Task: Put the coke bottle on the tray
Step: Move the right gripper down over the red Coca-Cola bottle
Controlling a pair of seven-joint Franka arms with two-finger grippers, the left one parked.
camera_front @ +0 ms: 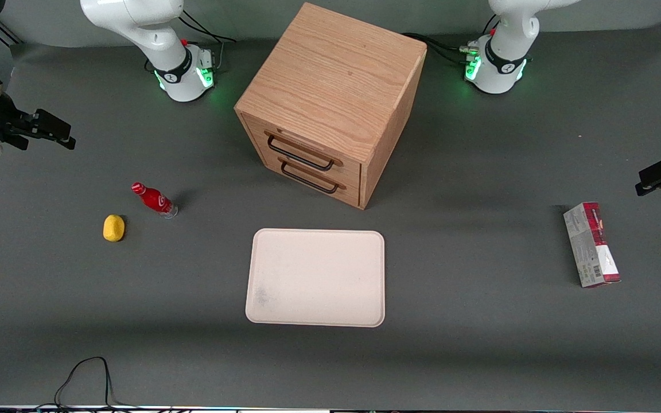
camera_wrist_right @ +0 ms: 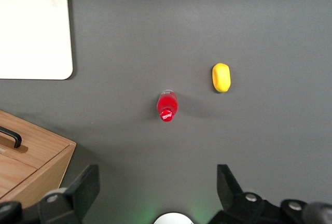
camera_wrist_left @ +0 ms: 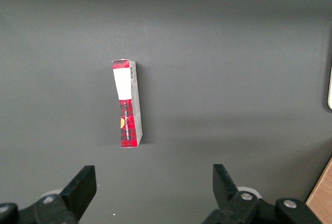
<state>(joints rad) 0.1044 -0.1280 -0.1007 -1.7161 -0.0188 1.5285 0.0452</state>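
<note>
The table (camera_front: 479, 355) carries a drawer box (camera_front: 330, 97), the tray (camera_front: 316, 278) and the standing bottle (camera_front: 155, 199). The end effector (camera_wrist_right: 155, 195), open and empty, hovers high above the bottle. Approach stage: next, descend and grip the neck.

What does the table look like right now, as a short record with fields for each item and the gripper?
coke bottle: standing on the table, beside the lemon
tray: bare, in front of the drawer box
lemon: nearer the front camera than the bottle
drawer box: both drawers closed
carton: toward the parked arm's end
gripper: high above the bottle, fingers open, holding nothing
</note>
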